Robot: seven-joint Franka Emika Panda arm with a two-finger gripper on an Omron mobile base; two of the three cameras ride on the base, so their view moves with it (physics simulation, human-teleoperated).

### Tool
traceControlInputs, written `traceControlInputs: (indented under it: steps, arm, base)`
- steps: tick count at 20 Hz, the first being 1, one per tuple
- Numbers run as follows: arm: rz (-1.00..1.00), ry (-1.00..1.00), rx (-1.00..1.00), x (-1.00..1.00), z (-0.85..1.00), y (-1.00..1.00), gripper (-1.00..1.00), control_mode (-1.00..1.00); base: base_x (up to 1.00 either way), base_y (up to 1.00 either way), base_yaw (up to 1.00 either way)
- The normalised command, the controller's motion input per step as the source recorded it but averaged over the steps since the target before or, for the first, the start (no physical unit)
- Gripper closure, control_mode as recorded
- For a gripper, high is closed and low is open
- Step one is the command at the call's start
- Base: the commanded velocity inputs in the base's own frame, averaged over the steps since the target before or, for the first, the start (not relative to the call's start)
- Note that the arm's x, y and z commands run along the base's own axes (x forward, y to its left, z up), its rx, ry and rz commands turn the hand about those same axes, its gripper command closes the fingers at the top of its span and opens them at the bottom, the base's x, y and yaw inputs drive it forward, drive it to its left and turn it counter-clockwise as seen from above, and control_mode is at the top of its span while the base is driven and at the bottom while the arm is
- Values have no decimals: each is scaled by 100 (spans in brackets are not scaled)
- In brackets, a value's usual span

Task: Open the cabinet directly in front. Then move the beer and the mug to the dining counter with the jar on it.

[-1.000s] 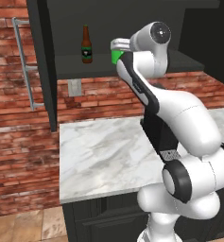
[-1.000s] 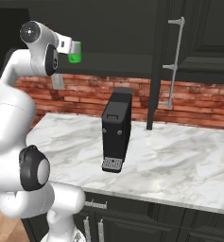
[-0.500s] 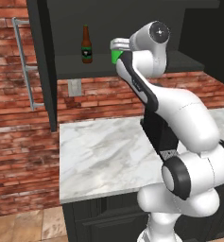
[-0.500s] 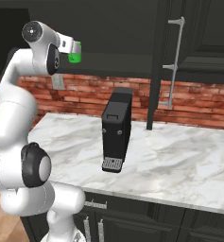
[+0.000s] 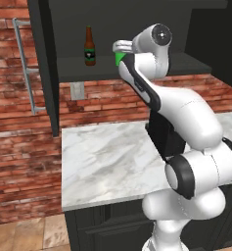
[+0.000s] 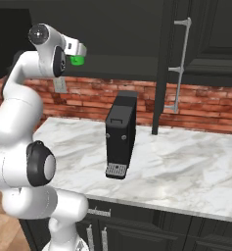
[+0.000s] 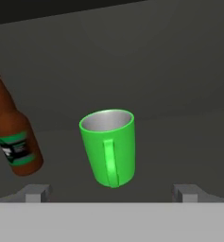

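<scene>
Mug is standing upright just ahead of gripper, centred btwn its tips, handle facing it. Beer is sitting to gripper's left. Jaws are gaping wide, gripping nothing.

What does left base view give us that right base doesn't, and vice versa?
Left base view alone: the beer upright on the dark shelf of the cabinet, and the open left door's bar handle against the brick. Right base view alone: the whole black appliance standing on the marble worktop, the right door's handle, and the drawer pulls below. Both: the arm raised to the open cabinet with the green mug just past its hand, the brick wall, the wall outlet and the marble top.
</scene>
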Motion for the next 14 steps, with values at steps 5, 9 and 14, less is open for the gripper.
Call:
traceControlInputs:
  steps: [5, 9, 14]
  arm:
    - [0, 0, 0, 31, -7, 0, -100, -100]
    - [0, 4, 0, 23, -11, 0, -100, -100]
    - [0, 5, 0, 20, -14, 1, -100, -100]
  base:
    - [0, 0, 0]
    - [0, 0, 0]
    - [0, 0, 0]
